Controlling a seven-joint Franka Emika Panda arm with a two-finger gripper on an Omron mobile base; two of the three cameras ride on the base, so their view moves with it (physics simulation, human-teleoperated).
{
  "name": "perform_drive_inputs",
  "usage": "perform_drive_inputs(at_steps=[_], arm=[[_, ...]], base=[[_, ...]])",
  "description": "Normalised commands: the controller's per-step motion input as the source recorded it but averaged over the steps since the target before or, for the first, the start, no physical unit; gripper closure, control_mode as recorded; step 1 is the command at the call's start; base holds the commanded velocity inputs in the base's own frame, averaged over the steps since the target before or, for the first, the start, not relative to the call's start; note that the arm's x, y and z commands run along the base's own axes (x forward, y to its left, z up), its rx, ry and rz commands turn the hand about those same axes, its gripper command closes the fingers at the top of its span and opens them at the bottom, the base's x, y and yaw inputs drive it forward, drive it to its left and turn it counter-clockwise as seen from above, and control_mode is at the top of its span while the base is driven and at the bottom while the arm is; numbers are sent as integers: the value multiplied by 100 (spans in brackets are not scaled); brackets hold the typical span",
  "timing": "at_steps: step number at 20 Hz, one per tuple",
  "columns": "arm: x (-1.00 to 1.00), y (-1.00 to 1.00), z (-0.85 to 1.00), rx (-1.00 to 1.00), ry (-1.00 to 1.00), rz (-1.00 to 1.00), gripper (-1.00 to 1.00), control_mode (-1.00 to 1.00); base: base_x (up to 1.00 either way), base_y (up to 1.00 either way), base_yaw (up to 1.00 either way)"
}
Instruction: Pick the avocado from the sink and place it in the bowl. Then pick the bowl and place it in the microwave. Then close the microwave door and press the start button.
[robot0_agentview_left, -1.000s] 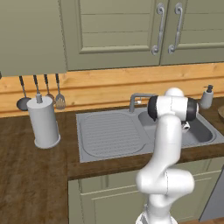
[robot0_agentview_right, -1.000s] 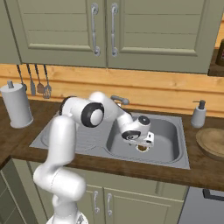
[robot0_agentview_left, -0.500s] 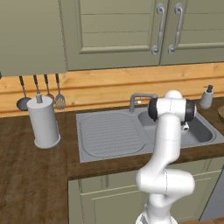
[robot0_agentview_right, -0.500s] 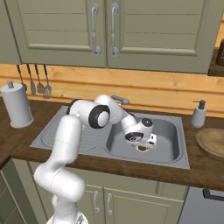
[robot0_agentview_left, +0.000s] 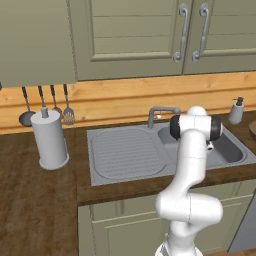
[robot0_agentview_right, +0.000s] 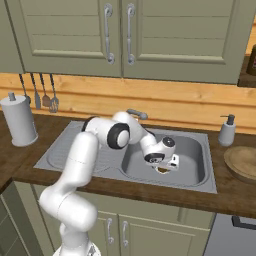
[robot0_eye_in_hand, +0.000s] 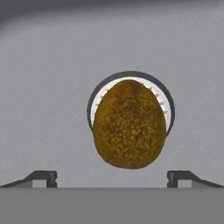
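Observation:
The avocado (robot0_eye_in_hand: 129, 124) is dark olive-brown and lies on the round drain in the basin of the grey steel sink (robot0_agentview_right: 195, 150). My gripper (robot0_eye_in_hand: 111, 177) hangs just over it, open, with one dark fingertip (robot0_eye_in_hand: 41, 177) on each side and nothing between them. From the right base view the gripper (robot0_agentview_right: 163, 169) sits low in the basin, and a sliver of the avocado (robot0_agentview_right: 162, 171) shows under it. The brown wooden bowl (robot0_agentview_right: 243, 162) rests on the counter right of the sink. The microwave is out of view.
A curved faucet (robot0_agentview_right: 136, 114) rises behind the basin, close to my forearm. A soap dispenser (robot0_agentview_right: 226, 131) stands at the back right. The ribbed drainboard (robot0_agentview_left: 125, 152) lies left of the basin. A paper towel roll (robot0_agentview_left: 48, 139) and hanging utensils (robot0_agentview_left: 55, 102) are far left.
My elbow has swung slightly right and the hand has sunk a little deeper into the basin toward the avocado. The jaws have stayed open and the avocado has not moved.

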Motion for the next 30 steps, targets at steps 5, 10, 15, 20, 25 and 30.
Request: perform_drive_inputs(at_steps=[5,10,15,20,25,30], arm=[[25,0,-20,0,0,0,-100,-100],[30,-1,-15,0,0,0,-100,-100],[18,-1,-18,0,0,0,100,-100],[4,0,-7,0,0,0,100,-100],[-63,0,46,0,-17,0,100,-100],[-99,0,98,0,-39,1,100,-100]], base=[[0,0,0],[0,0,0],[0,0,0],[0,0,0],[0,0,0],[0,0,0]])
